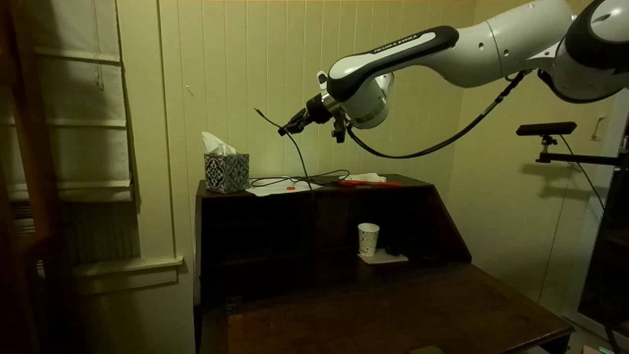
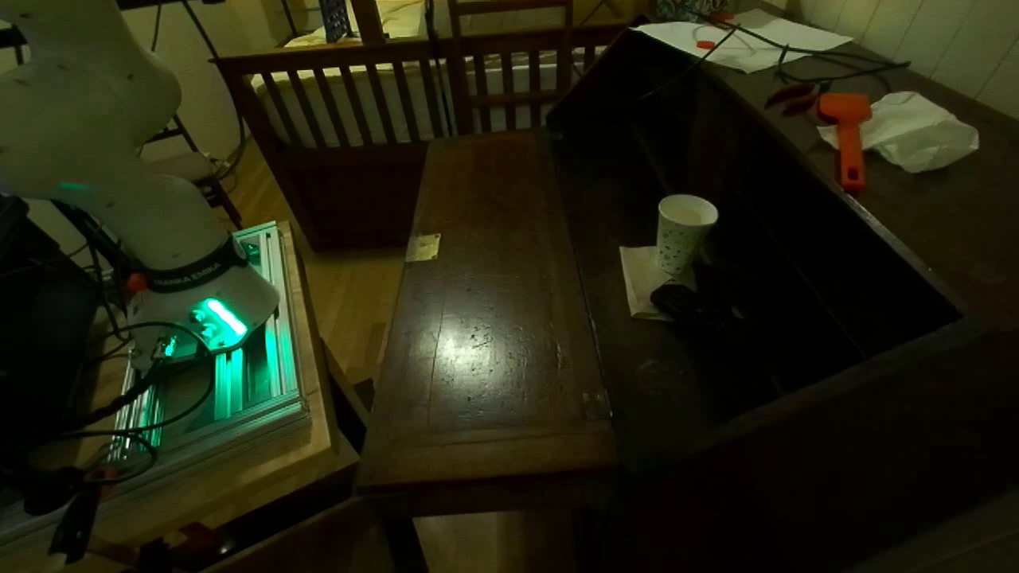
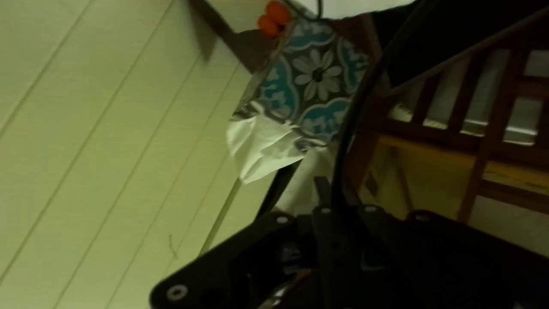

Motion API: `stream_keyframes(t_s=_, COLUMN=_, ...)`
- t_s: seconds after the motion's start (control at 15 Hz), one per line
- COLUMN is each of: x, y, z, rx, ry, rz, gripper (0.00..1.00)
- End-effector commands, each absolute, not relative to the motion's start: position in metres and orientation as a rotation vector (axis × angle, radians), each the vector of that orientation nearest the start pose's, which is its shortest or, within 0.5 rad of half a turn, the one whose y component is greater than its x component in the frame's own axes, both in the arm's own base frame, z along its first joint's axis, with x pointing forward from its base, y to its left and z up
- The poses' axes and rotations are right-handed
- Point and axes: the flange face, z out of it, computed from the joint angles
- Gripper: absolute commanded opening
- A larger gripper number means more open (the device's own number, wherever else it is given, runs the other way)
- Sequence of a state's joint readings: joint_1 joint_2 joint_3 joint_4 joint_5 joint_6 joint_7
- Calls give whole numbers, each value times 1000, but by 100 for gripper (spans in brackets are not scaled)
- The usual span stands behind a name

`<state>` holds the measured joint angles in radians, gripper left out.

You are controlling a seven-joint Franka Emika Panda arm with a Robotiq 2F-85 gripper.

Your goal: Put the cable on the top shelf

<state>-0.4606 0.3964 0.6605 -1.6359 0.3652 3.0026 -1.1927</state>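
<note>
The cable [image 1: 298, 147] is a thin dark cord. My gripper [image 1: 286, 130] is shut on it above the dark wooden unit, with a short free end sticking up to the left. From the fingertips the cable drops to the top shelf [image 1: 415, 181], where loose loops lie. A short part reaches over the front edge. Loops also show on the top shelf [image 2: 939, 215] in an exterior view, with a strand of the cable [image 2: 844, 57] over paper. In the wrist view the cable [image 3: 358, 101] rises from between the shut fingertips [image 3: 336, 197]; the exact grip is dark.
A patterned tissue box [image 1: 227, 172] stands at the shelf's left end. White paper [image 1: 268, 189], a red-orange tool [image 2: 850, 143] and crumpled white paper [image 2: 919, 131] lie on the top shelf. A paper cup [image 1: 368, 239] stands on a napkin lower down. The wall is behind.
</note>
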Motion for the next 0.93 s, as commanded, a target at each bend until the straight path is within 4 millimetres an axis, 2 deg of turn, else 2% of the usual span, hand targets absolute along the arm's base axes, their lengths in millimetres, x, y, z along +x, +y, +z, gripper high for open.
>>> stream_keyframes(t_s=0.0, x=728, y=-4, z=599, rx=-2548, ry=-993, rz=-1902, gripper=5)
stream_keyframes(t_s=0.2, x=747, y=-39, z=615, rx=-2582, ry=-801, rz=-2061, gripper=1)
stream_keyframes(t_s=0.33, x=759, y=-56, z=611, rx=-2601, ry=-682, rz=-2160, gripper=1)
stream_keyframes(t_s=0.4, x=764, y=-60, z=605, rx=-2596, ry=-624, rz=-2213, gripper=1)
stream_keyframes(t_s=0.47, x=744, y=-63, z=613, rx=-2633, ry=-697, rz=-2092, gripper=6)
stream_keyframes(t_s=0.67, x=760, y=-65, z=596, rx=-2629, ry=-638, rz=-2155, gripper=6)
stream_keyframes(t_s=0.73, x=762, y=-62, z=594, rx=-2622, ry=-638, rz=-2162, gripper=6)
stream_keyframes(t_s=0.8, x=763, y=-61, z=595, rx=-2617, ry=-638, rz=-2166, gripper=1)
stream_keyframes(t_s=0.87, x=767, y=-66, z=587, rx=-2630, ry=-690, rz=-2207, gripper=1)
